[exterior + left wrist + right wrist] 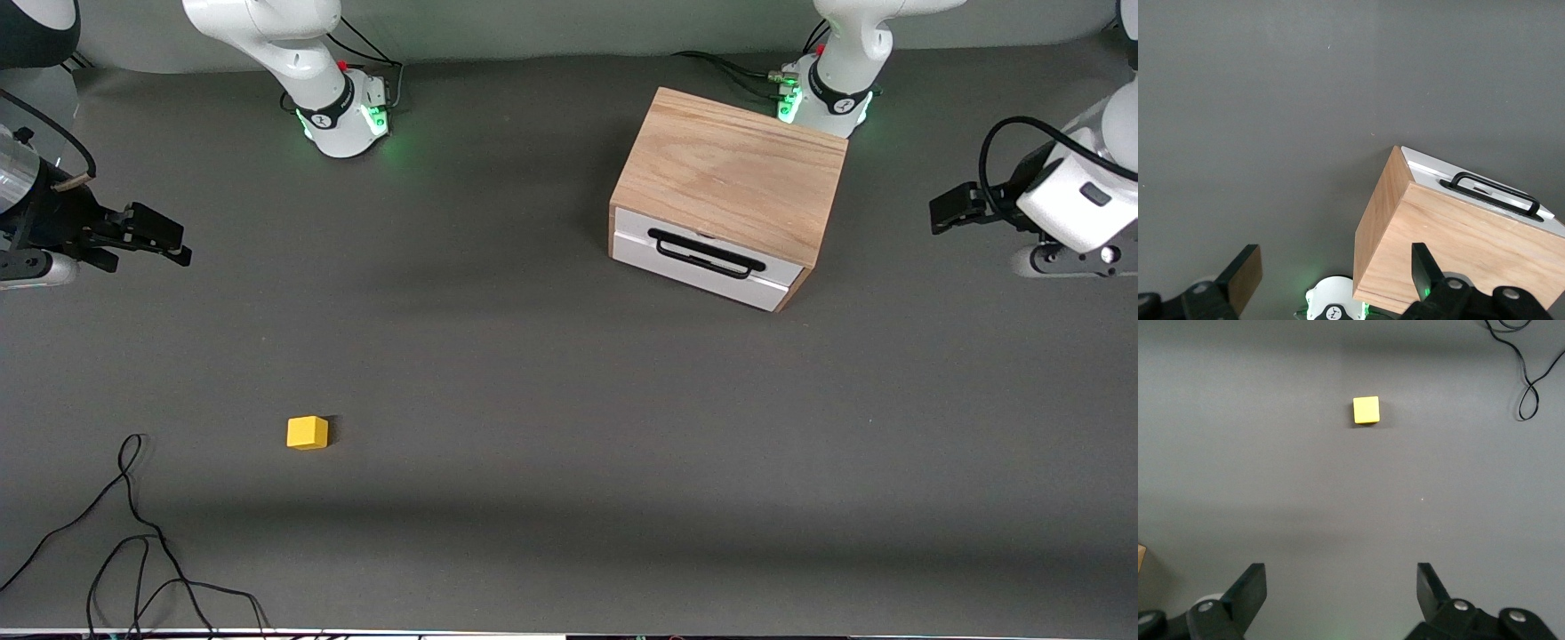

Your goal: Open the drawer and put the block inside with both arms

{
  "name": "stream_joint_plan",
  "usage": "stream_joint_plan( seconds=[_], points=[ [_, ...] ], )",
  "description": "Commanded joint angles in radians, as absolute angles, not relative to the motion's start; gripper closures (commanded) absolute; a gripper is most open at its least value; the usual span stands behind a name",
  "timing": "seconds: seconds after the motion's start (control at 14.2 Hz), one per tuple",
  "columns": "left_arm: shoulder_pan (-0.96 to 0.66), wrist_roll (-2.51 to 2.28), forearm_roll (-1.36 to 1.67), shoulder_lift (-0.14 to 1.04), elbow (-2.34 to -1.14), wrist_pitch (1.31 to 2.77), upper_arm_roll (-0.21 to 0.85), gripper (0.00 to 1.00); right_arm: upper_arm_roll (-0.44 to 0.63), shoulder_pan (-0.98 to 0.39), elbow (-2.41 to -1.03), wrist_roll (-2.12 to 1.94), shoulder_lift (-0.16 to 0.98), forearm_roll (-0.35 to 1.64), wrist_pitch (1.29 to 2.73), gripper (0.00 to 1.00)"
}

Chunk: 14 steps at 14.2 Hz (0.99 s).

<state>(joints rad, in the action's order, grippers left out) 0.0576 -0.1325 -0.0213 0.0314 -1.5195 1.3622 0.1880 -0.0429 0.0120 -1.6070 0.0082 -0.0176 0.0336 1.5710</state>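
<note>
Black cables (pixel 133 542) sprawl on grey table (pixel 533 400); yellow block (pixel 308 433) sits below my spread right gripper (pixel 1341 587); left gripper (pixel 1331 273) spread near oak cabinet (pixel 729 178), drawer (pixel 702 258) closed.

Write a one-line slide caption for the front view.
Both arms wait apart: drawer shut, block on the table, left gripper and right gripper open.

Bright yellow block (pixel 308 433) on a flat dark grey table (pixel 533 400). Light oak cabinet (pixel 733 173) with visible wood grain, white drawer (pixel 702 258) front, black wire handle (pixel 707 253). White arms with dark grey bands, green glow at both bases. Black left gripper (pixel 1331 280) and right gripper (pixel 1341 593). Thin black cable (pixel 133 542) squiggling near the table edge.
</note>
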Motion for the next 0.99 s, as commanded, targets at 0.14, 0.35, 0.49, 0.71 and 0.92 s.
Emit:
stream_joint_plan(
  seconds=[0.14,0.35,0.49,0.71,0.92],
  points=[
    [0.061,-0.114,-0.015,-0.083,-1.663,1.437,0.181,0.00,-0.048,0.017,-1.586,0.020,-0.003,0.035,1.563,0.00],
    [0.061,-0.114,-0.015,-0.081,-1.661,1.437,0.179,0.00,-0.048,0.021,-1.585,0.020,0.012,0.038,1.575,0.00],
    [0.060,-0.114,-0.015,-0.081,-1.660,1.439,0.181,0.00,-0.048,0.015,-1.586,0.020,0.025,0.038,1.592,0.00],
    [0.061,-0.114,-0.015,-0.080,-1.660,1.439,0.181,0.00,-0.048,0.020,-1.589,0.020,0.032,0.044,1.605,0.00],
    [0.061,-0.114,-0.014,-0.078,-1.657,1.439,0.179,0.00,-0.048,0.021,-1.591,0.020,0.054,0.048,1.629,0.00]
  ],
)
